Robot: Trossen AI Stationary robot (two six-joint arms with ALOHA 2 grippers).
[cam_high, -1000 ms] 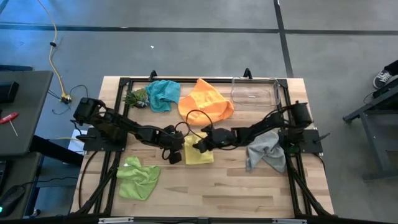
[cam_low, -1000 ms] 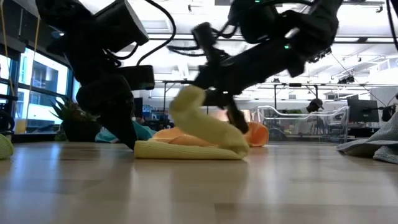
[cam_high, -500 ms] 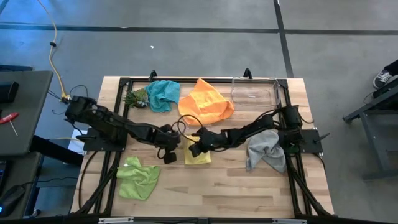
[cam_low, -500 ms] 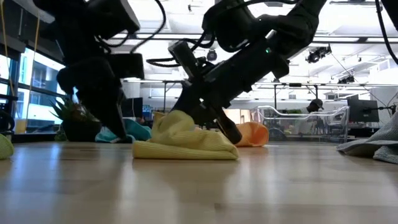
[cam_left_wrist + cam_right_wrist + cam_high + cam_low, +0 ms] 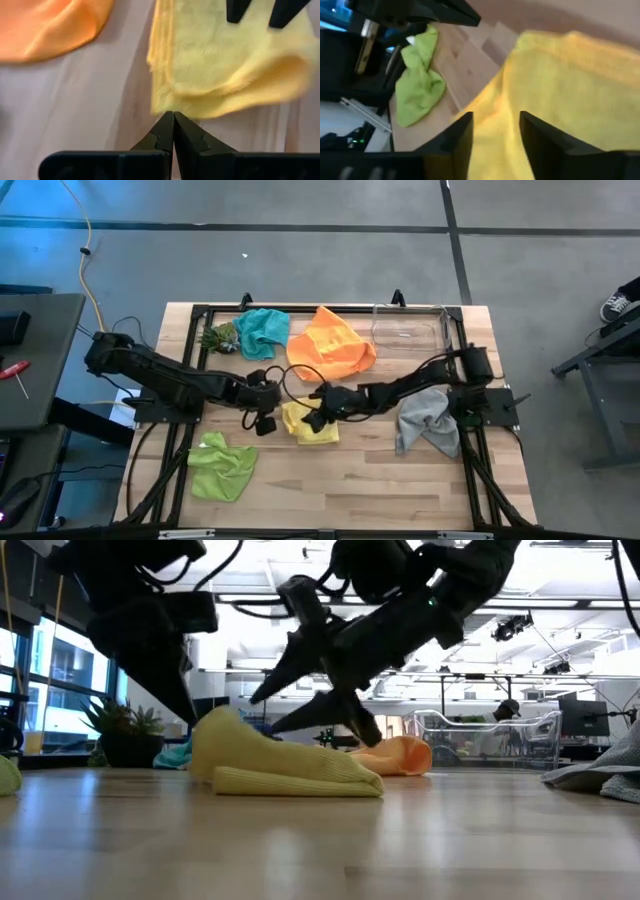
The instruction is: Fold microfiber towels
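Yellow microfiber towel (image 5: 308,423) lies doubled over near the middle of the wooden table (image 5: 400,490), and the main change is at the right gripper (image 5: 318,420): a second ago its jaws were clamped on the lifted edge, carrying it up and across in an arc, half a second ago they had pressed that edge down onto the lower layer, and now they stand apart just above the cloth, released. The low view shows the two dark fingers (image 5: 300,720) splayed and clear of the fabric, with the carried edge dropped into a rounded hump at the fold's left end. The left gripper (image 5: 262,423) has drawn back to the towel's left side; in its wrist view the fingertips are pinched together with nothing between them, raised clear of the towel's frayed edge (image 5: 165,107). I judge this fold to be just laid down, though the layers look puffy and uneven, so a press or a further fold may be needed before it counts as tidy. Four cloths look untouched: the lime green towel (image 5: 222,465) crumpled at the near left, the grey towel (image 5: 428,422) bunched by the right arm's base, the orange towel (image 5: 332,345) spread at the far side, and the teal towel (image 5: 263,332) beside it. Most of the job therefore appears to remain.
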